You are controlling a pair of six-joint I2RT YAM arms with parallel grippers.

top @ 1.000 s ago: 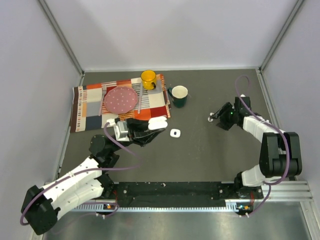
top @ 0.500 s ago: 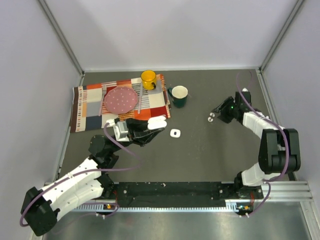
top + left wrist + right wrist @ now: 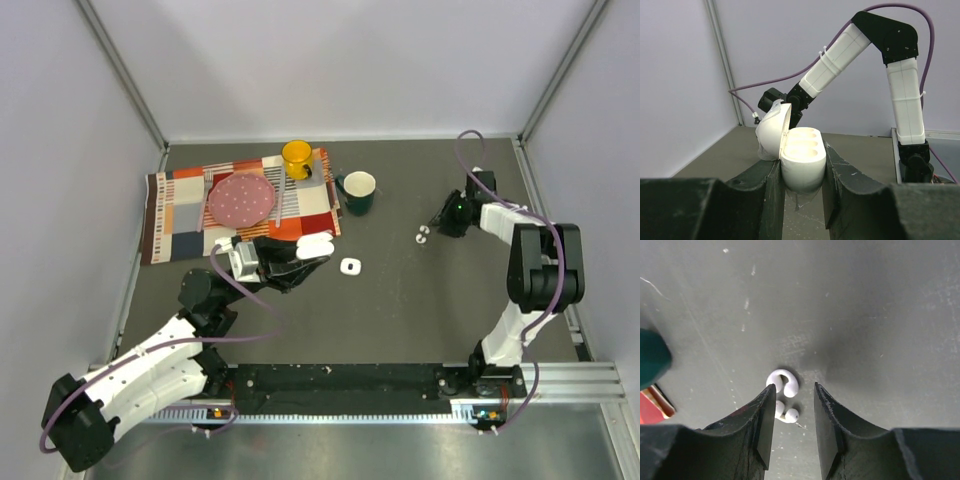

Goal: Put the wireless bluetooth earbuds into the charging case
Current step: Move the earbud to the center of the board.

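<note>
Dark grey desk (image 3: 400, 310) between white walls | clamping opened, empty charging case (image 3: 802, 150) in left hand (image 3: 801, 175), left of centre | hovering right hand (image 3: 794, 387), part-spread and pinching nothing, over both earbuds (image 3: 781, 373) lying far right | judging: pickup and seating of both pending

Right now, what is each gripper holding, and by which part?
The left gripper clamps the open charging case by its lower half's sides. The right gripper holds nothing; the earbuds lie loose.
</note>
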